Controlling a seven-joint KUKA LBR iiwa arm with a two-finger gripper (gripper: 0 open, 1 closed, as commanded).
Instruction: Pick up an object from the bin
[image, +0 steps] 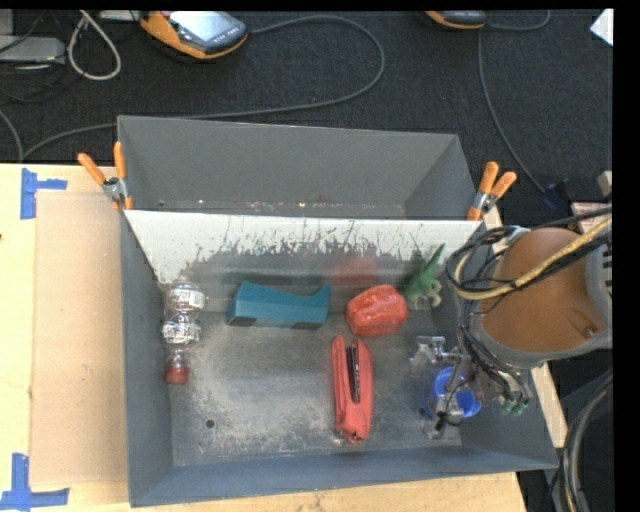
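My claw (452, 398) is low in the right corner of the bin (250, 400), on the side nearest to the camera, directly over a small blue thing (441, 384) that it partly hides. I cannot tell whether the claw is wide or narrow, nor if it touches the blue thing. To the left lies a long red tool (351, 390). A round red object (377, 311) and a teal block (278, 304) sit further back.

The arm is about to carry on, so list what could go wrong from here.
The gripper hangs over a small blue rounded object beside the grey metal bin's right wall; it may scrape that wall or push the object into the corner. The arm's dark cables loop close to a small green pointed piece and might snag it.
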